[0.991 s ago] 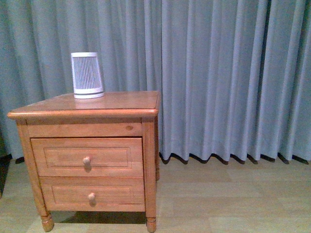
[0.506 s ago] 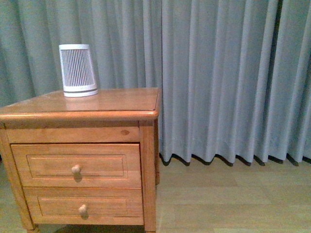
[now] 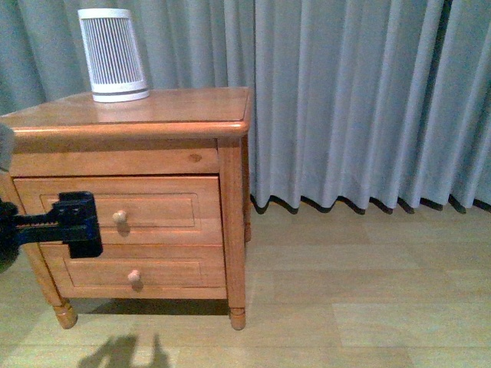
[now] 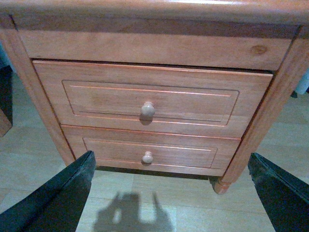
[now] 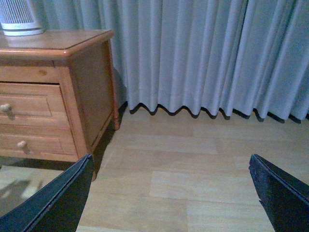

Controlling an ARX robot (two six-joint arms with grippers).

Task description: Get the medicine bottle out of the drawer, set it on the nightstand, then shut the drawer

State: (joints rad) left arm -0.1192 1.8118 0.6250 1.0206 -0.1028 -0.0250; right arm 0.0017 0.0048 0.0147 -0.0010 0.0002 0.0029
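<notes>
Grey-blue curtain (image 3: 345,100) fills the back, pale wood floor (image 3: 360,291) runs under it. No view shows the medicine bottle. The drawer (image 3: 169,207), the upper one of the nightstand (image 3: 230,230), sits shut and flush, so its inside is hidden. The nightstand's left edge is cut off in the front view, and most of its top is out of my left wrist view.

My left gripper (image 3: 80,225) shows in the front view only as a dark block in front of the nightstand. It covers the drawer's left part and sits just beside the knob (image 3: 119,217); I can't tell whether they touch. The arm behind it runs off frame. In the left wrist view its fingers (image 4: 58,198) are spread wide with nothing held, facing both drawer fronts, and the lower drawer (image 4: 193,154) shows between the tips.

My right gripper (image 5: 170,159) is out of the front view. Its own view shows fingers (image 5: 48,203) spread wide and empty, off to the right of the nightstand, facing floor and curtain.

A white slatted appliance (image 3: 113,55) stands upright on the nightstand's top, back left. A gripper shadow (image 3: 126,353) lies on the floor before the nightstand's feet.
</notes>
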